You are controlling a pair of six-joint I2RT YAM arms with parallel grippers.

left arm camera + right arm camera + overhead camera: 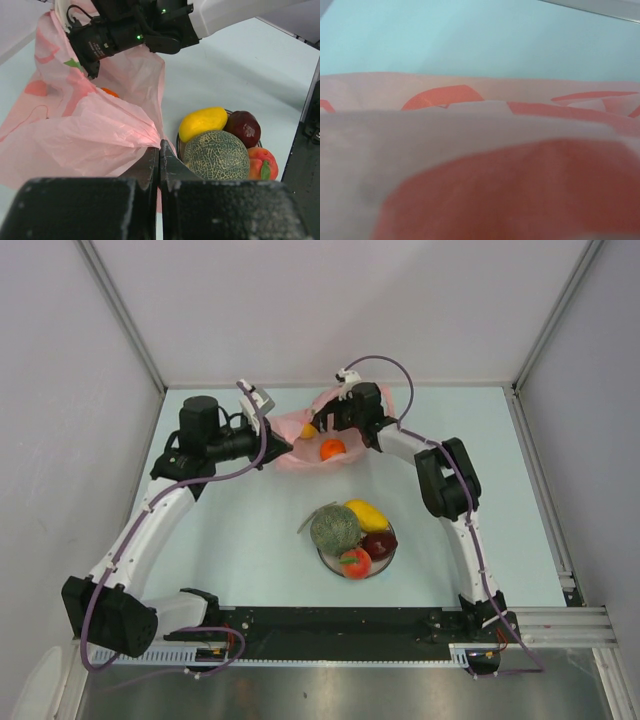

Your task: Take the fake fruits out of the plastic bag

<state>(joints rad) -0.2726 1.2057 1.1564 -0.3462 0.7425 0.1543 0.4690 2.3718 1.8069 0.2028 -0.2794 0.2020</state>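
1. The left gripper (159, 150) has its jaws fully closed on a fold of the plastic bag (75, 135), pinching the thin pink film at the bag's near edge and holding it up off the counter (240, 530).
2. The right gripper (320, 427) has its jaws spread wide at the bag's mouth. Nothing shows between them, and its own camera sees pink-and-red film pressed close, with the pale table top beyond.
3. Just beside those jaws, inside the bag, lie an orange ball (332, 448) and what looks like a small yellow piece (308, 430).
4. The step in hand, as I judge it, is reaching in for the next fruit while the left arm keeps the mouth open.
5. The next move calls for lowering the open jaws around one fruit without catching film, closing, then lifting clear.
6. Nearer the arms and well apart from the bag, a plate (178, 142) holds the melon (216, 155), the yellow-orange oval (202, 122), a dark red piece (244, 127) and a red piece (260, 162).
7. Count: one bag, one plate, six fruits, four on the plate and two in the bag.
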